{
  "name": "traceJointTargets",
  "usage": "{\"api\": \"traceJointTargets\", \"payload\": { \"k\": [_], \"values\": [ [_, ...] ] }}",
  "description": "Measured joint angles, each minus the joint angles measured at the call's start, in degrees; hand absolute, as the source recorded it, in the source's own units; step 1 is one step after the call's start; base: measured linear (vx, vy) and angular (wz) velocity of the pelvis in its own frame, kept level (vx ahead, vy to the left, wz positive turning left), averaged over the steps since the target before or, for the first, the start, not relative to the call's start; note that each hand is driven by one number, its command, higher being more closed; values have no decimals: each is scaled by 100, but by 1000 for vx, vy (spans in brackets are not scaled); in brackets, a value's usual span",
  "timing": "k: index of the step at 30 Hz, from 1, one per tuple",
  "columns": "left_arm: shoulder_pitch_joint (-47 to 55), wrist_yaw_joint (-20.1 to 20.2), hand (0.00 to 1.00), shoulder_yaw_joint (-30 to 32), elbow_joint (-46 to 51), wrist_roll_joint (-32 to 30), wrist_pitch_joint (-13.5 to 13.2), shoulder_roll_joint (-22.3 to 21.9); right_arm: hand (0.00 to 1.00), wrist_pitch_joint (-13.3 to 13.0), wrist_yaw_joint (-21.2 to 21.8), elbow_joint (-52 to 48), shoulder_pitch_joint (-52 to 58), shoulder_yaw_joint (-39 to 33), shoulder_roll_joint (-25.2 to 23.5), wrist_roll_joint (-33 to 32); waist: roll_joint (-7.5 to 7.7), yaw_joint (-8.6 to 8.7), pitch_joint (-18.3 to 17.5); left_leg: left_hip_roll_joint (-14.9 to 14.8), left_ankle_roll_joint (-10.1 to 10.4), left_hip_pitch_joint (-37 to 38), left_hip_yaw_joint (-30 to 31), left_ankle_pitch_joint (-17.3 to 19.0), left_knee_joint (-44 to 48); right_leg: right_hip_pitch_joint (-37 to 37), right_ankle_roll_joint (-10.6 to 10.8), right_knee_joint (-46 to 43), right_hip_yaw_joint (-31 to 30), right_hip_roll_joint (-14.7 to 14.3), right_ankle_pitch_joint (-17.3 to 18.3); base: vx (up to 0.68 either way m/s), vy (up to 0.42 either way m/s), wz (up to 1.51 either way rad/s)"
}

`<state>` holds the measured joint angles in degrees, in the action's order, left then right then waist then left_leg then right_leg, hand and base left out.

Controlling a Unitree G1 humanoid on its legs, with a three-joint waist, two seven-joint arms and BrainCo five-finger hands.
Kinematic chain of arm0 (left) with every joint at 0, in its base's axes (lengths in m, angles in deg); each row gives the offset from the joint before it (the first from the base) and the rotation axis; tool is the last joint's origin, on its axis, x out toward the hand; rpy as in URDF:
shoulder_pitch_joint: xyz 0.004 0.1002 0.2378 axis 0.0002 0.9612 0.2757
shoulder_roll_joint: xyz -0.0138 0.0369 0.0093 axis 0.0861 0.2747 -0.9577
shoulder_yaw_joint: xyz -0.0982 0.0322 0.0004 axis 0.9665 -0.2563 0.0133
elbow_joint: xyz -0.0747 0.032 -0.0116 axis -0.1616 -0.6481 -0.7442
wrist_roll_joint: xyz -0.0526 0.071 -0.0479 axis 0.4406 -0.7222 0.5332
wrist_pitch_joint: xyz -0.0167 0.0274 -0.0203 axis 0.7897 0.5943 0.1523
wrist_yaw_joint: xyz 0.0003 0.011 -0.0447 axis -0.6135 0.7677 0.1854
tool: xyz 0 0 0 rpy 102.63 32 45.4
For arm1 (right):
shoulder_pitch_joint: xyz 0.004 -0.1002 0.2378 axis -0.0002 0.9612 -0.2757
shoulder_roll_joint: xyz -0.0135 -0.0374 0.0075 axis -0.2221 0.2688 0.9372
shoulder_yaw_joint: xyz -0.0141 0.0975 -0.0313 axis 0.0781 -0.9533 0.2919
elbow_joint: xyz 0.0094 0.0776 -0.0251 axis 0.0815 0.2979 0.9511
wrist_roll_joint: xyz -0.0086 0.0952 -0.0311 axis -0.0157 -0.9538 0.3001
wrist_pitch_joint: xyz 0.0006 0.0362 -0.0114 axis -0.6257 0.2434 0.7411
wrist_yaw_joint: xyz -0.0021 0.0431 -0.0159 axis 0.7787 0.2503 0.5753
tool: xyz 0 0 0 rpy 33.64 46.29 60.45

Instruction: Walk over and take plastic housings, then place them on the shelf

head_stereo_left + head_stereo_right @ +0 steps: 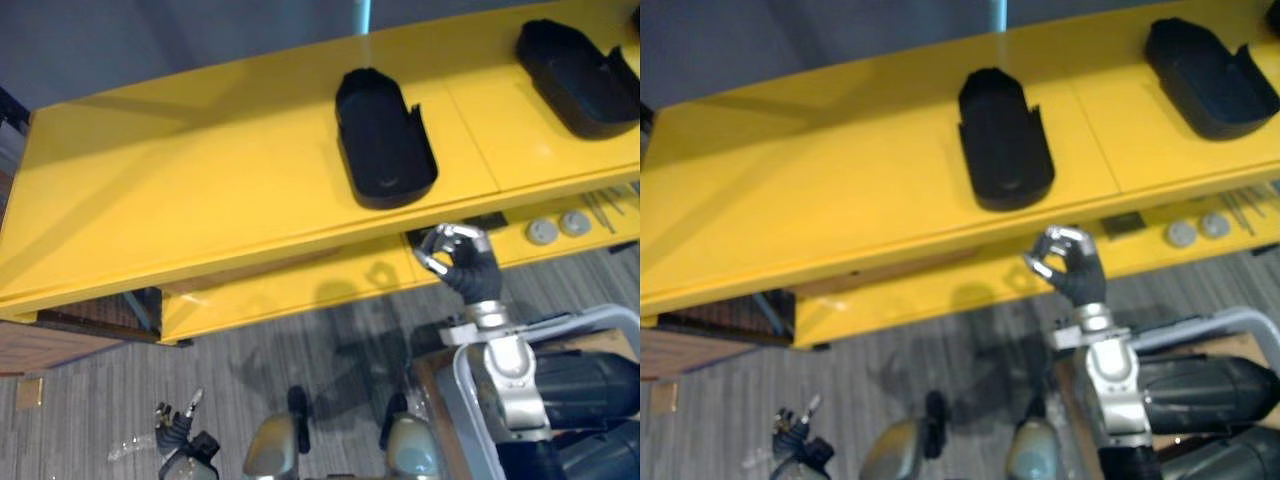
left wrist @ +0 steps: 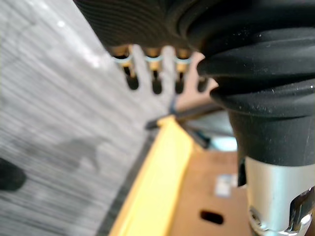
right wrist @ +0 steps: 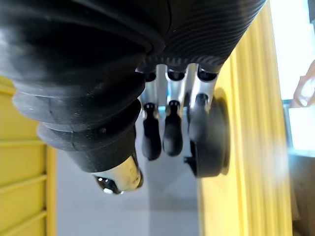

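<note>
Two black plastic housings lie on the top board of the yellow shelf (image 1: 200,190): one near the middle (image 1: 385,135), the other at the far right (image 1: 580,75). My right hand (image 1: 458,258) hangs just below the shelf's front edge, under the middle housing and apart from it, its fingers curled towards the thumb with nothing in them. In the right wrist view the curled fingers (image 3: 170,128) show beside the middle housing's end (image 3: 214,140) on the yellow board. My left hand (image 1: 178,428) hangs low over the floor at the lower left, relaxed and holding nothing.
A lower yellow board (image 1: 300,285) carries two small grey round parts (image 1: 558,228) and a small black part (image 1: 488,220). A brown box (image 1: 50,345) stands under the shelf's left end. A grey-framed trolley (image 1: 600,320) is at the lower right.
</note>
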<state>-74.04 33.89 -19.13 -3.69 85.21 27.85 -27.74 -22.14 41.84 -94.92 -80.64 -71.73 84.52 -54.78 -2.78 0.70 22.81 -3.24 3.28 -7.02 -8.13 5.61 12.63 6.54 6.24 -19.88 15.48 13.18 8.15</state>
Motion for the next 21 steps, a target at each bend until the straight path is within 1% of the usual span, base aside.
{"api": "traceJointTargets", "payload": {
  "k": [3, 6, 10, 15, 17, 20, 21],
  "values": [
    [-1, 12, 0, -8, -140, 130, 0, 0, 100, 7, -17, -5, -196, 1, 39, 69, -45, 0, 26, 3, 14, -7, -3, -11, -17, 64, -8, -95, -8, 19, 49, 4, -10, 0],
    [0, 54, 0, -14, -207, 167, -2, -1, 100, 7, -138, 12, -465, 6, 75, 157, -110, -1, 65, 22, 20, -6, 10, -27, -48, 139, 11, -181, -4, 74, 102, 22, -12, 3],
    [0, 187, 0, -20, -209, 184, 1, -1, 100, 26, -172, 309, -813, 14, 81, 235, -136, -6, 90, 71, 6, -8, 95, -76, -110, 150, 12, -201, 36, 121, 111, 20, -6, 8],
    [0, 245, 0, -24, -213, 211, 40, 0, 100, 64, -231, 503, -1160, 135, 102, 313, -153, -44, 111, 120, -3, -12, 129, -83, -117, 147, 25, -232, 52, 175, 133, 3, 3, 5],
    [0, 259, 0, -26, -212, 220, 55, 1, 100, 104, -216, 549, -1346, 182, 110, 311, -163, -48, 188, 133, -11, -14, 139, -98, -121, 147, 25, -244, 61, 189, 135, -14, 0, 2],
    [0, 273, 0, -138, -215, 220, 124, 7, 100, 293, -197, 938, -1608, 236, 147, 310, -191, -63, 210, 170, -17, -20, 185, -188, -225, 147, 23, -257, 146, 230, 140, -24, -9, 14],
    [0, 298, 0, -172, -216, 220, 131, 7, 100, 301, -192, 989, -1634, 237, 161, 310, -202, -67, 219, 180, -18, -23, 210, -206, -248, 146, 23, -261, 169, 241, 141, -12, -10, 17]
  ]
}}
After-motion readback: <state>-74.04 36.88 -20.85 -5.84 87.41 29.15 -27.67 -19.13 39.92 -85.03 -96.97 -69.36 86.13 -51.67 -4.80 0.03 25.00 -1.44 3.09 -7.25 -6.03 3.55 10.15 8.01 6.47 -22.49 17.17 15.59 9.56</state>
